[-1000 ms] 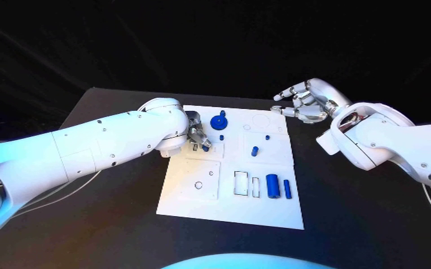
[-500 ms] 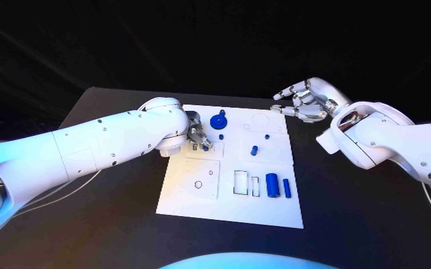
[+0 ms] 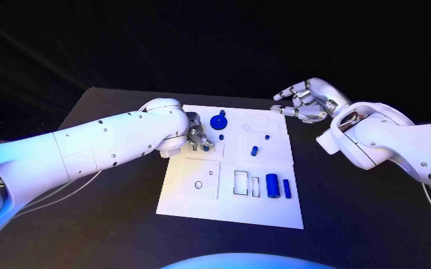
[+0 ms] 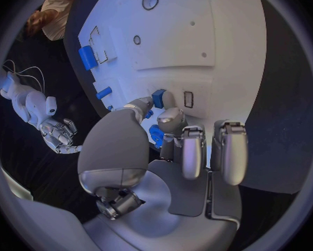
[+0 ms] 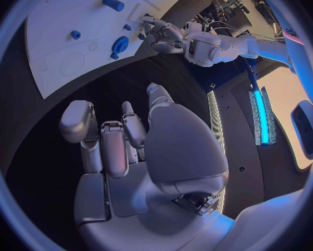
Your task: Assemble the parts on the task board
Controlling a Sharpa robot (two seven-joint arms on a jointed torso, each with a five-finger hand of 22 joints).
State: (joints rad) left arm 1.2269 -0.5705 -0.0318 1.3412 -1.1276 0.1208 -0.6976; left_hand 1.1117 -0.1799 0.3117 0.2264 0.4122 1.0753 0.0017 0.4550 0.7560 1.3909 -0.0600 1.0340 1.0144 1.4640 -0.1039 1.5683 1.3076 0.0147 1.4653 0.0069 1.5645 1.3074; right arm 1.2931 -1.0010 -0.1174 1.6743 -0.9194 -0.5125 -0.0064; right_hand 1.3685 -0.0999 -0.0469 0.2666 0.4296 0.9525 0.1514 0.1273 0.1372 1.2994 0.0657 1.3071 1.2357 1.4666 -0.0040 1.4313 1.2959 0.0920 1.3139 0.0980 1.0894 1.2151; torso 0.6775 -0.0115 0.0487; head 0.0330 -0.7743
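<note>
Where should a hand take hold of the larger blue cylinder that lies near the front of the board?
Probably across its long sides, from above. The larger blue cylinder lies flat on the task board, with a thinner blue piece close beside it, so fingers need a narrow pinch at its middle.

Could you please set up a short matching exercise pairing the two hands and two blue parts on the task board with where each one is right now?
Things:
1. left hand
2. right hand
3. blue wheel-shaped part
4. large blue cylinder

Places or states:
A. lying beside the rectangular slots at the task board's near end
B. off the board, above the black table, holding nothing
C. over the board, pinching a small blue part
D. on the board's far end

Pairs: 1-C, 2-B, 3-D, 4-A
</note>
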